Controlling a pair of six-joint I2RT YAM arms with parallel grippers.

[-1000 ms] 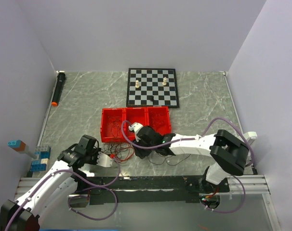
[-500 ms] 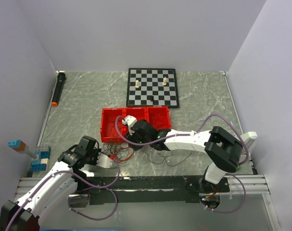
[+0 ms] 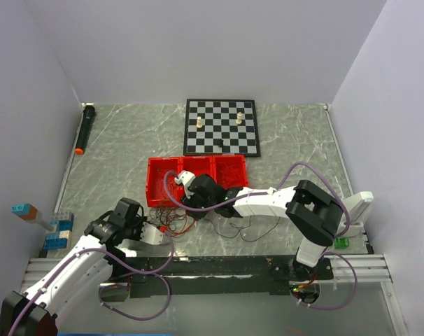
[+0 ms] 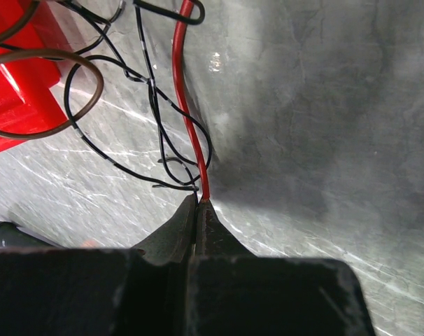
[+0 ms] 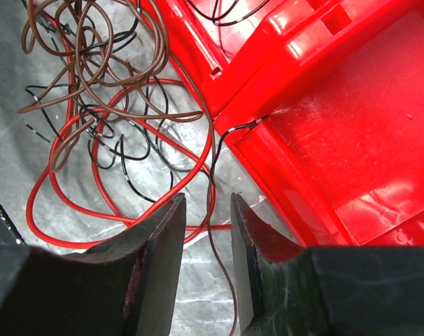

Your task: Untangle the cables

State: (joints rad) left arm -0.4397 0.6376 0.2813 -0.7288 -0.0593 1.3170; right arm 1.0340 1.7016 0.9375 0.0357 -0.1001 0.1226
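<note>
Since the earlier view the right gripper [image 5: 207,210] has been swung left to the near edge of the red tray [image 3: 229,159], its jaws narrowed but still apart — a thin black wire [image 5: 211,175] runs between them, unclamped. A red wire [image 4: 189,119] is pinched shut in the left gripper [image 4: 196,203], probably as an anchor, so the cables [image 3: 171,218], heaped just before the tray, can be pulled apart.

Cannot trace the cables [image 3: 171,218] strand by strand from above: too thin. Cannot see the right hand [image 5: 208,210] there either, tucked under its own wrist. Cannot follow the red tray [image 5: 338,126] past the right wrist view's top and right edges.
</note>
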